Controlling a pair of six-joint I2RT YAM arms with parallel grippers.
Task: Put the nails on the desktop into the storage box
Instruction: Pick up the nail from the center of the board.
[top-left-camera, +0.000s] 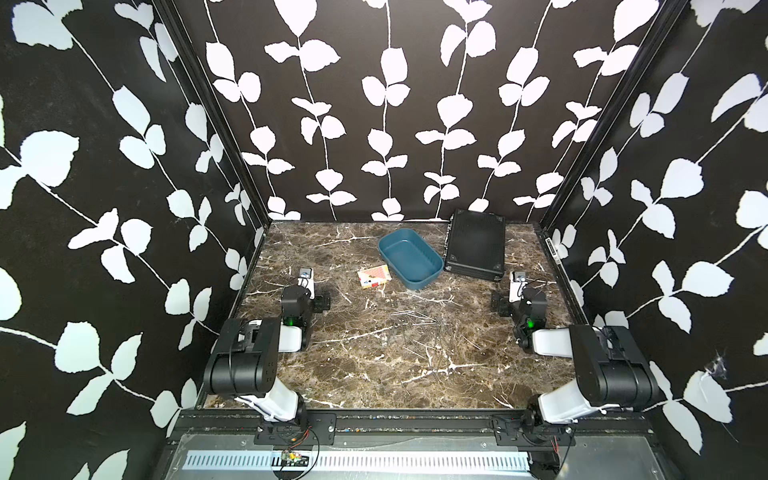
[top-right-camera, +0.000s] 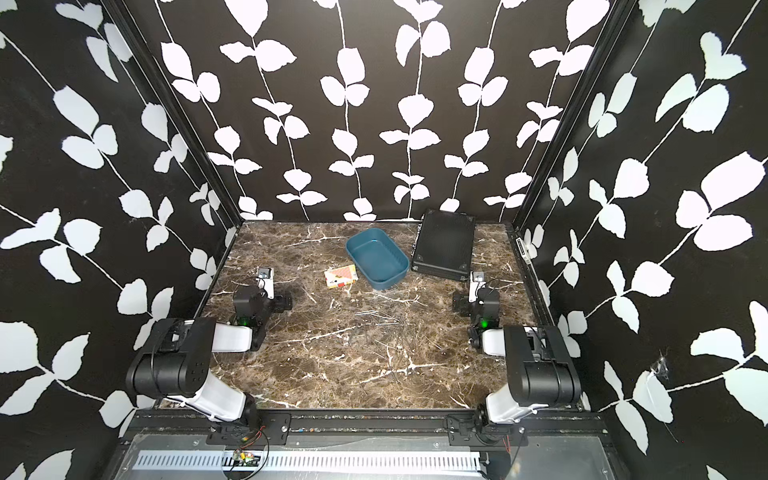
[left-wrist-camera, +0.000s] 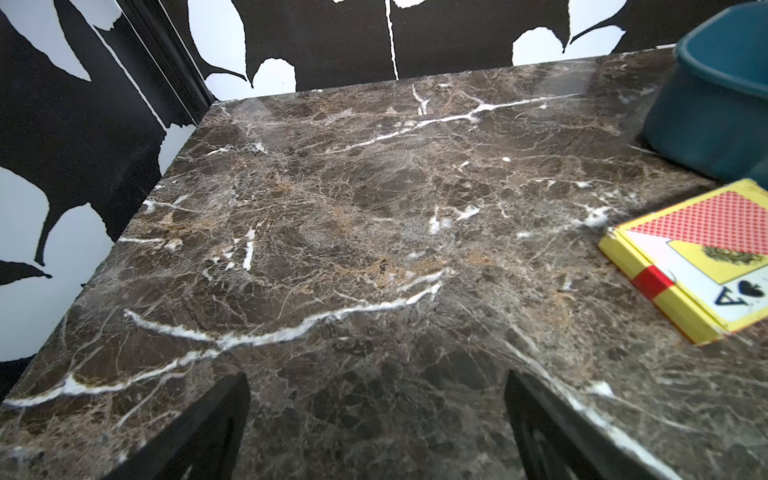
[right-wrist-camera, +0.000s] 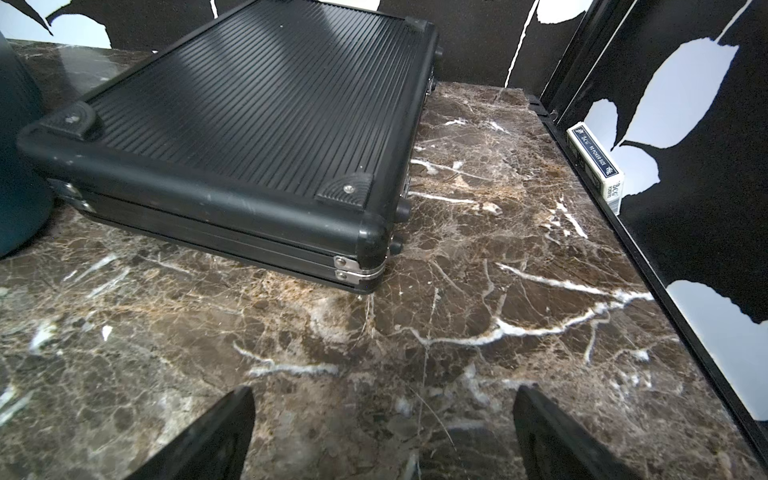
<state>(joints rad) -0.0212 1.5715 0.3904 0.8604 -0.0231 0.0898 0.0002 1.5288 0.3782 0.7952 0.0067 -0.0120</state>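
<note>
With our left pincer (left-wrist-camera: 376, 386) and right pincer (right-wrist-camera: 382, 395) both spread wide and empty, the nails (top-left-camera: 415, 322) lie scattered mid-frame on the surface (top-left-camera: 374, 374) below the teal storage box (top-left-camera: 409, 259), so thin against the veined marble that we risk closing on nothing or flicking them away.

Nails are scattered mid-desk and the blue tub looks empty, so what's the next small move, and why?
Probably swing the right arm inward and lower its jaws over the nails. Both arms sit back with jaws open and empty, the nails lie loose on the desktop between them, seemingly nearer the right, and the storage box holds nothing visible.
</note>
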